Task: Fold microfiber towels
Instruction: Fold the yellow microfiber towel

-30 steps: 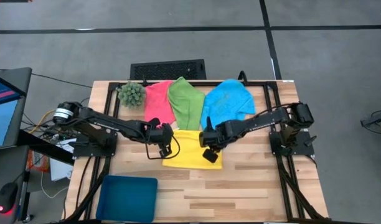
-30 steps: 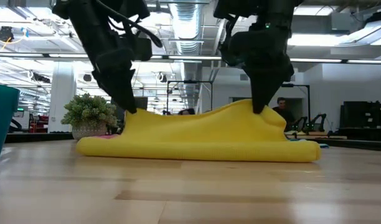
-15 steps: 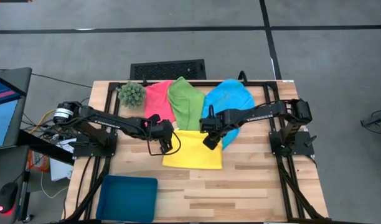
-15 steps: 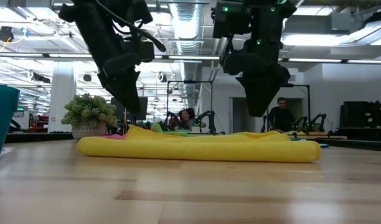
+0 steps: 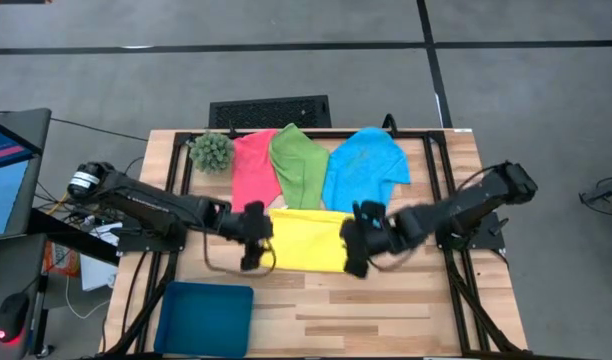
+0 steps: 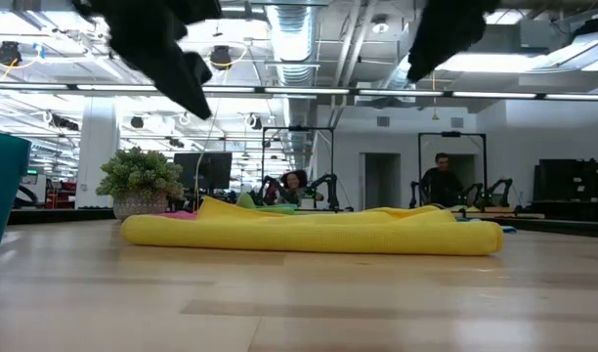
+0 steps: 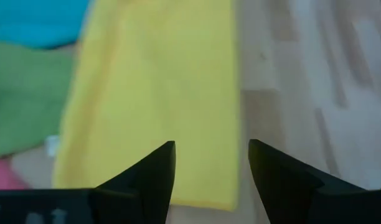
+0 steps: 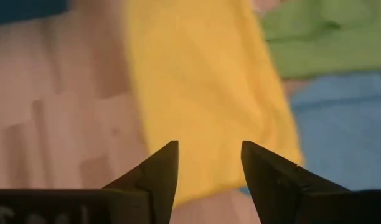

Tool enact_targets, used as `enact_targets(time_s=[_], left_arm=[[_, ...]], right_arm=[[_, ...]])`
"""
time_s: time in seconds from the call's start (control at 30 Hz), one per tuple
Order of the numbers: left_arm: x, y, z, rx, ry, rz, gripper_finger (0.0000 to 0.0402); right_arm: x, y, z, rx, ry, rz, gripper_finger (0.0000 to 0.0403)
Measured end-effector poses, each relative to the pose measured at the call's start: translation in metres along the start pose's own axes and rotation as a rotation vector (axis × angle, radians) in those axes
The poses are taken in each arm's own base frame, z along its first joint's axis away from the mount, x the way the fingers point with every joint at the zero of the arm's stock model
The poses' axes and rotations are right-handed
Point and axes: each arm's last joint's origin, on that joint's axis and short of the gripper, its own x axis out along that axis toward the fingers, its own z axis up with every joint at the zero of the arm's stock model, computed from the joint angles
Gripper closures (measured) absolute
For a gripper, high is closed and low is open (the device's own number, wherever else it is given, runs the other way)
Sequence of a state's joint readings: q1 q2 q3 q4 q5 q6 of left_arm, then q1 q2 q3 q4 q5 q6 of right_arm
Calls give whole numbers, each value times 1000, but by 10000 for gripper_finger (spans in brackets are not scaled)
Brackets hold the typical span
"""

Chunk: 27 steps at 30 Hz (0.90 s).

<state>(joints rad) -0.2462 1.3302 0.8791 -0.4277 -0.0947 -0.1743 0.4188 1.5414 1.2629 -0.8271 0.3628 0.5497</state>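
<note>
The dark teal tray (image 5: pixel 205 318) sits at the desk's (image 5: pixel 406 310) near left corner, and nothing shows inside it from above.

The yellow towel (image 5: pixel 306 240) lies folded into a flat rectangle at mid-desk; in the low view it is a long low roll (image 6: pixel 309 232) resting on the wood. Behind it, along the far edge, the pink towel (image 5: pixel 252 166), the green towel (image 5: pixel 296 163) and the bright blue towel (image 5: pixel 364 168) lie spread side by side, overlapping one another. The spiky green ball plant (image 5: pixel 211 150) stands just beside the pink towel's far left corner.

The left tool (image 5: pixel 254 237) hangs at the yellow towel's left edge. In its wrist view the two dark fingers (image 7: pixel 154 174) stand apart with nothing between them, the yellow cloth (image 7: pixel 156 93) lying below. The right tool (image 5: pixel 357 240) hangs at the towel's right edge, likewise released: its fingers (image 8: pixel 154 171) are parted and empty above the yellow cloth (image 8: pixel 200 93). Both tools look blurred from above, so whether either one brushes the towel's edge is hard to say; the low view shows both raised well clear of the roll.
</note>
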Motion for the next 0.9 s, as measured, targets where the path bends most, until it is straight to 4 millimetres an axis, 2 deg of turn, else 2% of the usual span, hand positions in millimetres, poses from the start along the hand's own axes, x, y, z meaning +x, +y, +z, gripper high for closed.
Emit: enact_targets(time_s=[0.1,0.2,0.3,0.47,0.7,0.77,0.9], left_arm=[[13,-18,-6,119,36,9,206],[31,-28,-10,174,61,32,207],[48,-34,-15,181,87,42,207],[66,-38,-21,161,121,50,207],[70,-39,-24,142,138,64,207],[70,-39,-25,158,149,74,207],[69,-40,-28,190,166,84,207]], right_arm=[[12,23,-16,-22,-53,68,210],[29,35,-33,-3,-66,101,212],[45,36,-51,1,-29,69,214],[64,44,-57,2,-7,64,213],[92,60,-73,-31,55,58,212],[99,58,-83,-58,114,23,212],[106,62,-85,-30,135,38,211]])
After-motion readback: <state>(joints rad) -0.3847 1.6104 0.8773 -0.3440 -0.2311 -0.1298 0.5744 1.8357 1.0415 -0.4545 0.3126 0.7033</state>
